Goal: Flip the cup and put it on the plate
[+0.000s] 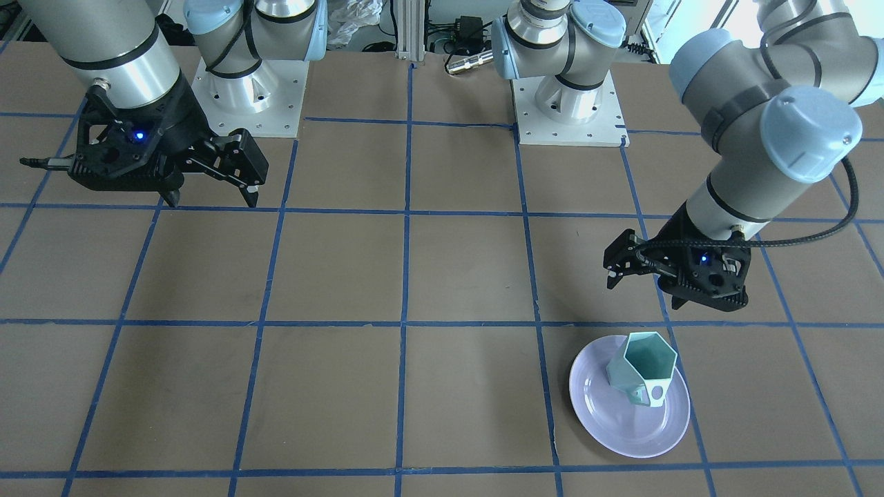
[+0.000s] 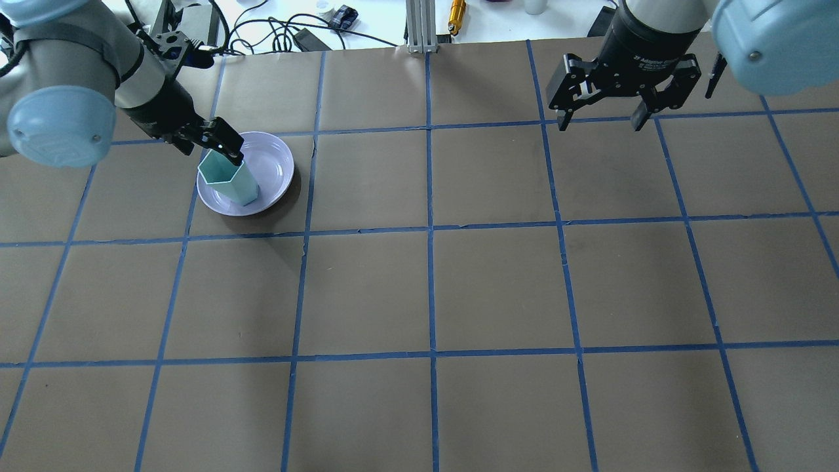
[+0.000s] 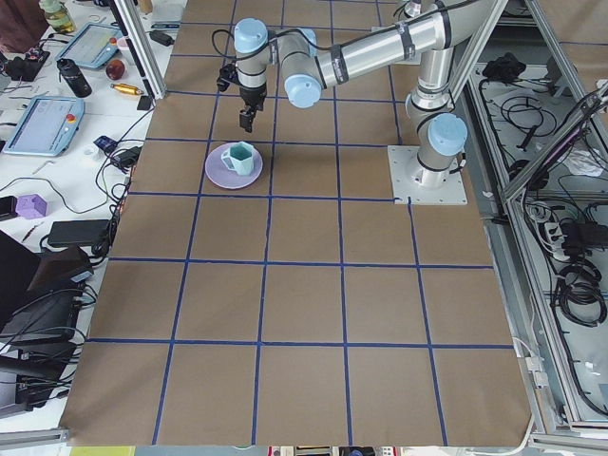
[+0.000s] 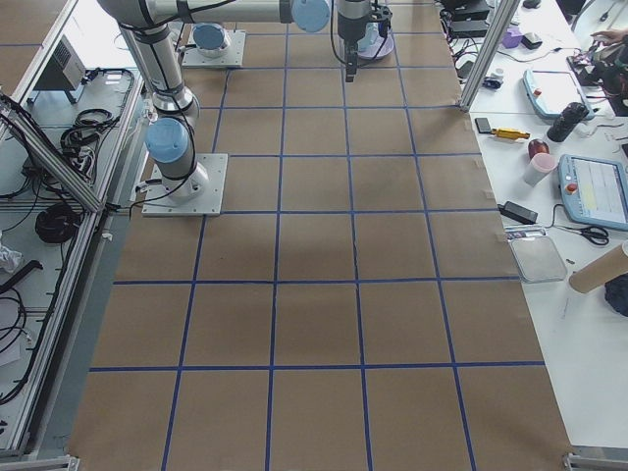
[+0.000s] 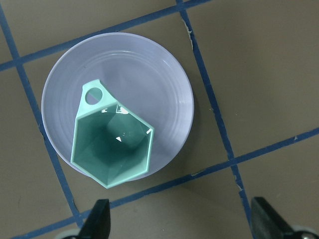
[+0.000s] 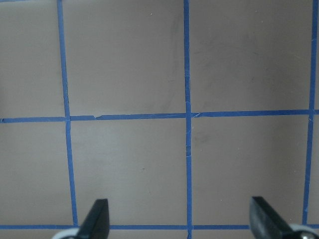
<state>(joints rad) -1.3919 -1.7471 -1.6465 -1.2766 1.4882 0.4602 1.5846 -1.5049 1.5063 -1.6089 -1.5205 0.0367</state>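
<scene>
- The cup (image 5: pixel 112 147) looks glazed: smooth and glossy, with small glints inside.
- The plate (image 5: pixel 159 84) is smooth, softly shiny, with faint concentric rings.
- The table (image 2: pixel 498 288) has a matt brown paper-like cover, gridded with blue tape (image 2: pixel 430 295), frayed in spots.
- The right gripper (image 2: pixel 602 121) is matt black, plastic-looking.
- The left arm (image 1: pixel 732 186) is satin silver metal.

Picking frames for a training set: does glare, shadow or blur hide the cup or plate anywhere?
Left wrist view: sharp, only tiny white glints inside the cup, plate evenly lit. Overhead view: soft dark shadow beside the plate, hiding nothing. Front-facing view: blown-out bright patch at top right, away from both.
</scene>
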